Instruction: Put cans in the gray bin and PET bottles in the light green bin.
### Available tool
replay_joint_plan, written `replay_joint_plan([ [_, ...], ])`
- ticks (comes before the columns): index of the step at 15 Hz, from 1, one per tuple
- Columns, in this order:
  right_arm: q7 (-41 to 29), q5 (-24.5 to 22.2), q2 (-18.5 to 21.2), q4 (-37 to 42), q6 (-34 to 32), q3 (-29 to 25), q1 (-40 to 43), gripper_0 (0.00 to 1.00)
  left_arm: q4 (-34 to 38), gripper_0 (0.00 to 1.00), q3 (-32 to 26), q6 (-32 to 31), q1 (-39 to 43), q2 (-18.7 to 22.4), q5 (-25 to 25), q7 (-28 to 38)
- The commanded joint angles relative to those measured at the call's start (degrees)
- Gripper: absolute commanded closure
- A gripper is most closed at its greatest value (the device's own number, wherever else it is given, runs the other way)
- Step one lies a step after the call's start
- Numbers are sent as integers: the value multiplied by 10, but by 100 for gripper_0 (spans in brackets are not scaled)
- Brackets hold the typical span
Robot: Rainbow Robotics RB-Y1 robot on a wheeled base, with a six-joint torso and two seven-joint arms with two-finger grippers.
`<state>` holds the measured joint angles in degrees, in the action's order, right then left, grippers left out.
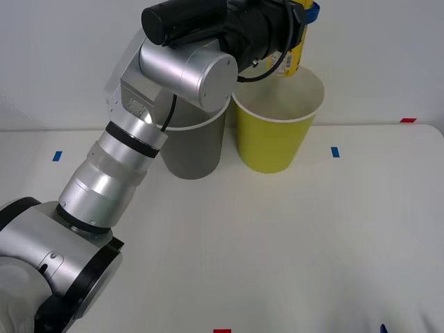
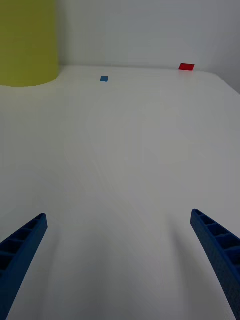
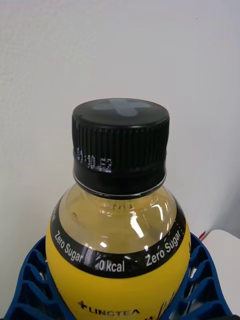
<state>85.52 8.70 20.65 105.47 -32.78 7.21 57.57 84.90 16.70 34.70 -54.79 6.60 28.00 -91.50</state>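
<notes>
Blue ribbed fingers (image 3: 30,280) of the left gripper (image 1: 305,14) hug the small clear bottle with black cap and yellow label (image 3: 120,225) from both sides, seemingly right above the yellow-green round plastic bin (image 1: 274,135). The right gripper (image 2: 120,260) hangs spread wide over the white table (image 2: 140,160).

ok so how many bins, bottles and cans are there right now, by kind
Tapered round plastic bins: 2, the gray bin and the yellow-green bin
Small clear bottle with black cap and yellow label: 1, held by the left gripper above the yellow-green bin
Cans: 0 visible
Total: 3
</notes>
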Motion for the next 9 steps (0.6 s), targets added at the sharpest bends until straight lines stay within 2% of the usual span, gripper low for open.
replay_joint_plan([
  [1, 0, 0, 0, 0, 0, 0, 0, 0, -3, 100, 0, -3, 0, -2, 0, 1],
  [5, 0, 0, 0, 0, 0, 0, 0, 0, -25, 100, 0, -31, 0, -12, 2, 1],
  [6, 0, 0, 0, 0, 0, 0, 0, 0, -25, 47, 0, -31, 0, -12, 5, 3],
  [7, 0, 0, 0, 0, 0, 0, 0, 0, -25, 0, 0, -31, 0, -12, 6, 4],
  [9, 0, 0, 0, 0, 0, 0, 0, 0, -24, 0, 0, -30, 0, -5, 11, 4],
])
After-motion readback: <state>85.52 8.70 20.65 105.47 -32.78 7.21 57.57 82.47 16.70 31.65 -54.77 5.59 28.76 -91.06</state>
